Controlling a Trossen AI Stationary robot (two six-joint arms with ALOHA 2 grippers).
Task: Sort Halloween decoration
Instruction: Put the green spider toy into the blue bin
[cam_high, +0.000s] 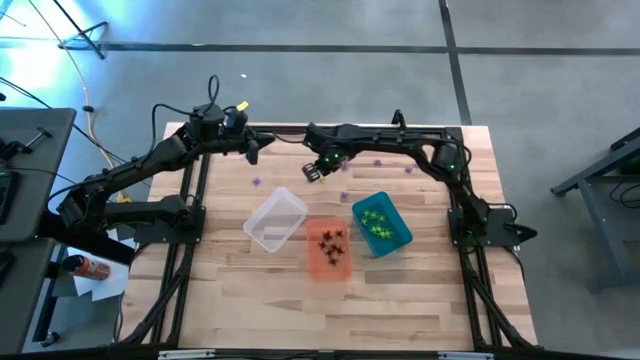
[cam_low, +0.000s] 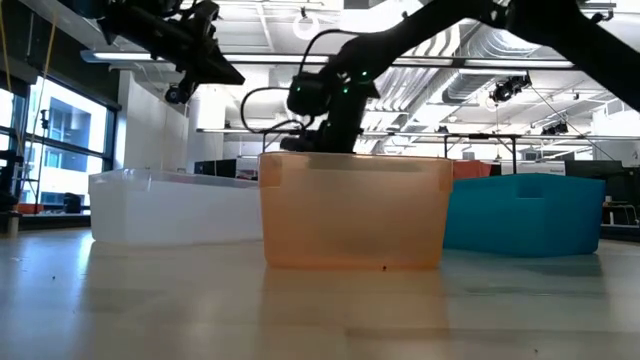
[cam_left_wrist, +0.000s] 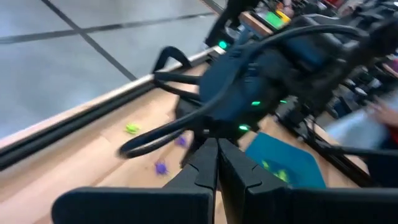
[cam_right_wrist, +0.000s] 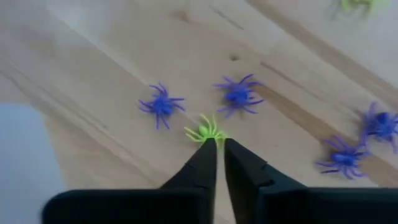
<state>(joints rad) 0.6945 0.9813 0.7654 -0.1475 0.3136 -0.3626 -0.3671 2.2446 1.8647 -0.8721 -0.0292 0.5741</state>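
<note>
The step in hand is a pickup of one loose green spider (cam_right_wrist: 205, 132). The right pincer (cam_right_wrist: 217, 144) is low over the tabletop (cam_high: 420, 300), at about 12 o'clock from the orange bin (cam_high: 328, 250). Its tips stand only a crack apart at the spider's edge. The spider lies free on the wood, and the tips are opening above it. Purple spiders (cam_right_wrist: 237, 93) lie just beside it on the wood, and more are scattered along the far edge.

The next move calls for a firm hold and a lift. The carry then runs toward 4 o'clock to the teal bin (cam_high: 381, 224), which already holds green spiders (cam_high: 377, 222).

The orange bin holds black spiders (cam_high: 331, 241). The clear bin (cam_high: 276, 219), at 9 o'clock from the orange one, shows nothing inside from above.

The left pincer (cam_left_wrist: 216, 163) is closed on nothing. It hangs raised near the far left of the tabletop, waiting.
</note>
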